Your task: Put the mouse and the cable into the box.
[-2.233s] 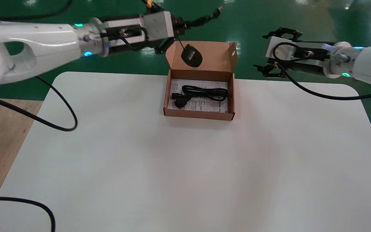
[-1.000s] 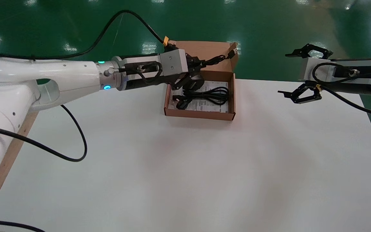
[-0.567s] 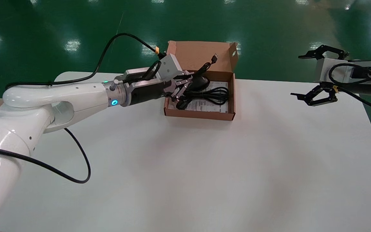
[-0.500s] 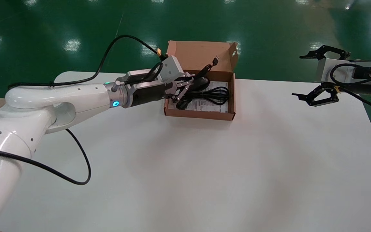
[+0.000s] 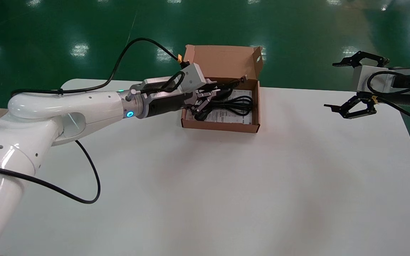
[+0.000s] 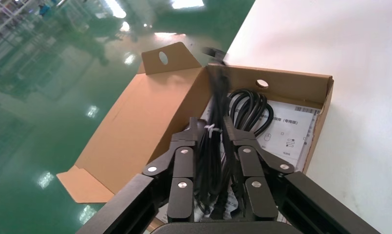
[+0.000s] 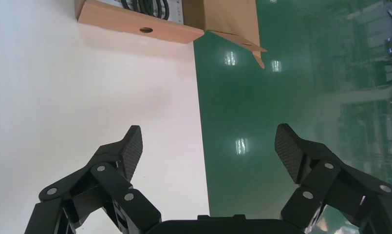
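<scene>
Cardboard box (image 5: 219, 127) rim beneath left tool (image 5: 208, 97) clenched on mouse cord (image 6: 212, 151); right tool (image 5: 331, 85) agape, well apart.

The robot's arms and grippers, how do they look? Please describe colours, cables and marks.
The left arm is glossy white, with a cyan ring light at its dark wrist and a black cable looping alongside. A grey metal block sits behind the right gripper. It and the left gripper have black linked fingers with silver rivets.

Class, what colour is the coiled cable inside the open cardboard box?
Black. The coiled cable in the brown cardboard box shows best in the head view.
</scene>
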You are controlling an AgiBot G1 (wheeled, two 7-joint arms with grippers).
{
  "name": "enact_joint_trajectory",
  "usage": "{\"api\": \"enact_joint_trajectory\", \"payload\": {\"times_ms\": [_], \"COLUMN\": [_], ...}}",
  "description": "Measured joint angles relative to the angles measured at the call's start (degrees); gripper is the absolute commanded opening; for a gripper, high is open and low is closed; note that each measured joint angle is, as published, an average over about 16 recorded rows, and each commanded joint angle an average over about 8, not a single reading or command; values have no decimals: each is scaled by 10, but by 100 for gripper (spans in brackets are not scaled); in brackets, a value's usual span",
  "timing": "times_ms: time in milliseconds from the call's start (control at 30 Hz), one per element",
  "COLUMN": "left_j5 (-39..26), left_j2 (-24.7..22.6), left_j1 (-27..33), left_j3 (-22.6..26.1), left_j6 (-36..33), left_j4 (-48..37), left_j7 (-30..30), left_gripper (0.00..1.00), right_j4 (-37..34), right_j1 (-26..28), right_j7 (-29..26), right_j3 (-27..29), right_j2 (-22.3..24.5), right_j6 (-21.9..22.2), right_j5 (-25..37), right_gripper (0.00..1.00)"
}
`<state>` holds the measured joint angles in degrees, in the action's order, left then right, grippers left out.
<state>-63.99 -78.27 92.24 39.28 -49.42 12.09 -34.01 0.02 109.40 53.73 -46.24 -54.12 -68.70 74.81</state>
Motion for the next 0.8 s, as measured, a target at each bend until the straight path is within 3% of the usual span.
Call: {"api": "enact_joint_trajectory", "payload": {"times_ms": [400,800], "left_j5": [2,32], "left_j2": [8,65], "left_j1": [-3,-44], "left_j3": [-6,-36], "left_j6": [-9,-57], "left_j4": [8,90], "left_j7": [6,67], "left_gripper": [100,100], "right_j4": [23,142], "right_j1": [-15,-93], "right_j7": [-20,-124], "right_j3": [9,58], "right_j2": [5,36], "right_j6": [-4,-32], "right_j5": [-10,-63], "right_gripper": [100,100]}}
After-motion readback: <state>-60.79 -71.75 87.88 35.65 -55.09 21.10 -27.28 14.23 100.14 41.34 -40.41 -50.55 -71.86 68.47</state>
